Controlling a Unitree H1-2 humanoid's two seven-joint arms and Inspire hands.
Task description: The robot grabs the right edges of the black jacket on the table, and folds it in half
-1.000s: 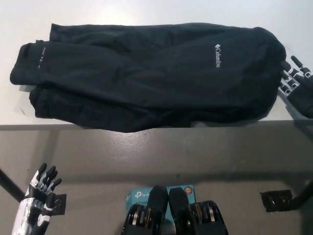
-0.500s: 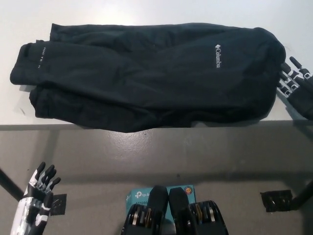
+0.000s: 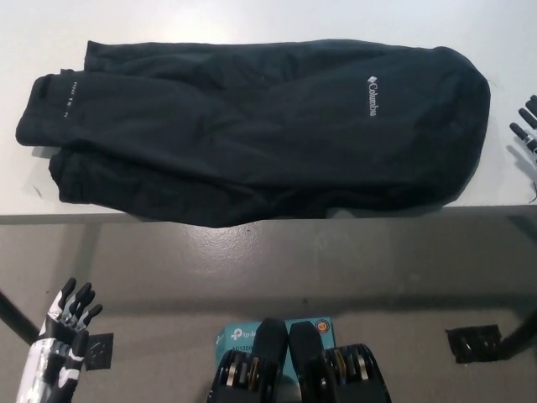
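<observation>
Black jacket of soft matte fabric (image 3: pixel 260 126) lies spread flat across the white counter (image 3: pixel 252 21), its right edge not yet gripped. The black right robot hand (image 3: pixel 528 130) sits just beside that edge at the frame's border, fingers apart, holding nothing. The white left robot hand (image 3: pixel 63 336) rests low, spread. Judged: approach stage; next it must close on the right hem

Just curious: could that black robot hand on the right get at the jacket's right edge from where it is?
Probably yes. The right robot hand sits beside the black jacket, apart from it, with only bare table between.
</observation>
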